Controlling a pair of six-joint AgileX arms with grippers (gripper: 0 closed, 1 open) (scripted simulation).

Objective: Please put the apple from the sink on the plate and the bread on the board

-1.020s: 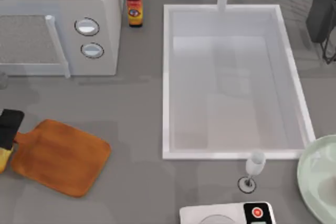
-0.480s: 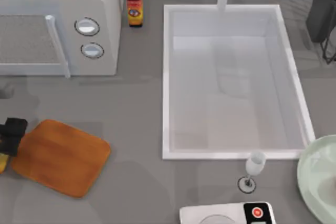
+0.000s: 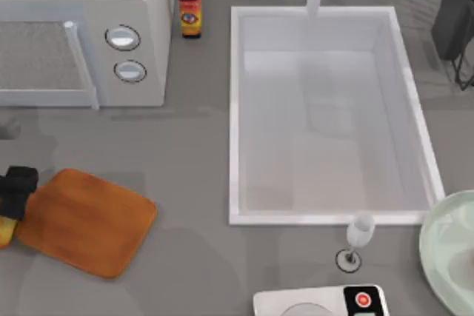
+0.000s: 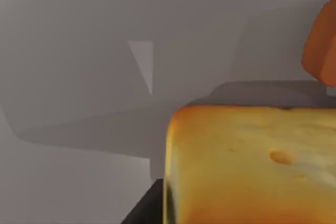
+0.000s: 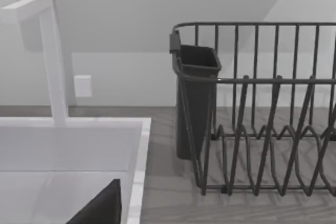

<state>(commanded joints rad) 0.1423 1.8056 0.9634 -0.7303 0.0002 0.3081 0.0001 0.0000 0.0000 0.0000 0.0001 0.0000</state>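
Left gripper (image 3: 7, 209), clenched on the golden-yellow cube-like bread chunk (image 4: 252, 163), hangs at the handle end of the orange-brown wooden cutting board (image 3: 85, 220); bread step in hand, next move probably calls for carrying it over the board and releasing.

You're looking at a rendered kitchen; a white sink (image 3: 329, 112) with its faucet (image 5: 50, 56) sits in a grey countertop (image 3: 192, 146); a microwave (image 3: 81, 31), a sauce bottle (image 3: 189, 4), a dark dish rack (image 5: 252, 108), a wine glass (image 3: 358, 238) and a wooden board (image 3: 85, 220) surround it.
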